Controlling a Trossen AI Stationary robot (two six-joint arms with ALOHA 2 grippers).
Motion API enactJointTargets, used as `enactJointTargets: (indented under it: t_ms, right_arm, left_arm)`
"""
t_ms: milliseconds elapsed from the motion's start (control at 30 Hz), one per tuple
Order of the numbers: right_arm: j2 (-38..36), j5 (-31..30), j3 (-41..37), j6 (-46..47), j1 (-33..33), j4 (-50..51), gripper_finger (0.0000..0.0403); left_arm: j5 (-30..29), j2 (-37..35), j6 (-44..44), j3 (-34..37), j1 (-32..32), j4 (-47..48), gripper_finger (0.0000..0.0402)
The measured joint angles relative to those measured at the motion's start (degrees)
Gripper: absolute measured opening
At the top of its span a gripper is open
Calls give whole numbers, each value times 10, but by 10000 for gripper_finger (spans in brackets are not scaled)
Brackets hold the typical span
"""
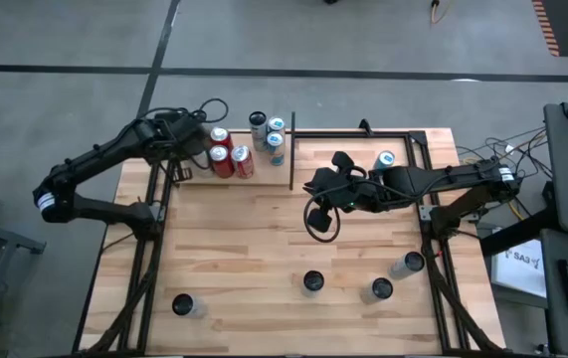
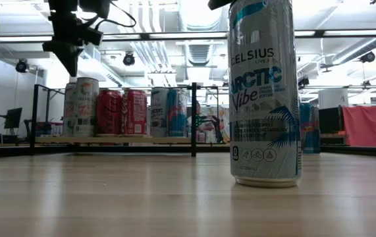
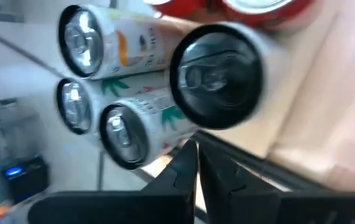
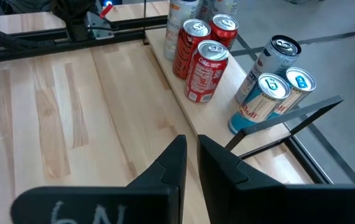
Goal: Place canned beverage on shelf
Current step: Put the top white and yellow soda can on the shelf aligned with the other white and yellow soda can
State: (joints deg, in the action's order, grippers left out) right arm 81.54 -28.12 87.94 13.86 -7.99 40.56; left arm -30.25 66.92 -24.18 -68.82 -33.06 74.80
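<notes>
Left wrist view puts your left jaws (image 3: 194, 149) pressed together with nothing between them, hanging just above the shelf (image 4: 214, 118) and looking down on the tops of the pale cans (image 3: 124, 134) that stand there. With nothing held, that arm is moving over the shelf, not parked.

Your right jaws (image 4: 191, 142) are drawn almost together and also hold nothing. They hover over the counter (image 1: 244, 239) just in front of the shelf and point toward it, so you see the whole row from that side. Neither arm has a can, so the step in hand is judged to be a fetch, not a placement.

On the shelf the red cans (image 4: 205, 70) stand upright in a tight cluster, touching or nearly so. The pale and teal cans (image 4: 264, 99) stand grouped at the shelf's end beside the black upright rod (image 1: 292, 149). Packing them close leaves bare plywood in front of the cans, and that is the likeliest spot for another can.

The cans to be shelved are well apart from the shelf. One (image 1: 386, 159) stands inside the bare black frame (image 1: 403, 132) beside the shelf. Four more (image 1: 312, 282) are scattered along the counter edge farthest from it. All are upright, which suits a side grasp. The can in the frame is nearest your right arm, but the frame's bars crowd the approach.
</notes>
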Motion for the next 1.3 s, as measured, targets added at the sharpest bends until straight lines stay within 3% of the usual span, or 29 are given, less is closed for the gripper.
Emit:
enactJointTargets:
  t_ms: [100, 267, 333, 400, 533, 600, 800, 1000, 1300]
  right_arm:
    - [0, 0, 0, -3, 0, 0, 28]
    - [0, 0, 0, -6, 0, 0, 28]
    - [0, 0, 0, -6, 0, 0, 28]
    - [0, 0, 0, -6, 0, 0, 28]
    - [0, 0, 0, -6, 0, 0, 28]
    - [0, 0, 0, -6, 0, 0, 28]
    - [0, 0, 0, -6, 0, 0, 28]
    - [0, 0, 0, -6, 0, 0, 28]
    - [0, 0, 0, -6, 0, 0, 28]
  left_arm:
    - [78, -17, 10, -2, 0, 8, 0]
    - [316, -43, 9, -3, 0, 9, 0]
    - [358, -47, 6, -1, 0, 1, 0]
    - [330, -47, 10, 2, 0, -12, 0]
    - [207, -38, 24, 9, 0, -31, 0]
    - [172, -33, 24, 12, 0, -31, 0]
    - [147, -21, 24, 22, -1, -31, 0]
    - [72, -15, 26, 33, -1, -29, 0]
    - [74, -23, 43, 33, -1, -29, 0]
